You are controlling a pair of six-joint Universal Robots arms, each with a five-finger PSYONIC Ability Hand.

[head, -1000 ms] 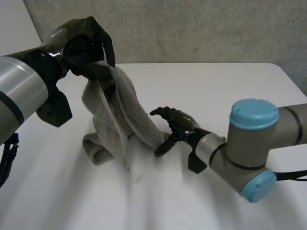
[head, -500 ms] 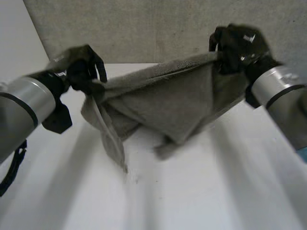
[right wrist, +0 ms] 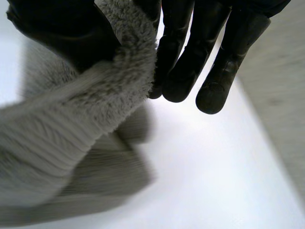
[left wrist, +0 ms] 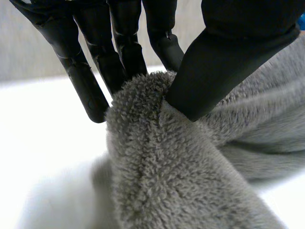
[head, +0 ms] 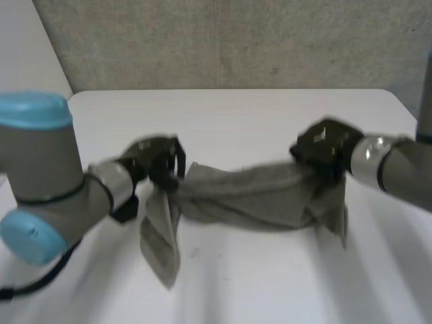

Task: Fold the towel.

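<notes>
- Towel (head: pixel 250 199): grey, plush. It is strung in a bunched, sagging band between the two hands, low over the white table (head: pixel 236 108). One loose end hangs down below the left hand (head: pixel 158 165), a shorter one below the right hand (head: pixel 324 145).
- Left hand: at the towel's left end. The thumb (left wrist: pixel 224 62) presses a ridge of pile against the fingers (left wrist: pixel 119 47), so it is clamped on the towel.
- Right hand: at the towel's right end. Thumb and fingers pinch the edge between them, likewise clamped.
- Step in hand, by judgement: spreading the towel out before the first fold.
- Next move calls for both hands to draw apart evenly and take out the slack. They then lower the towel flat. The twisted middle may need shaking loose.
</notes>
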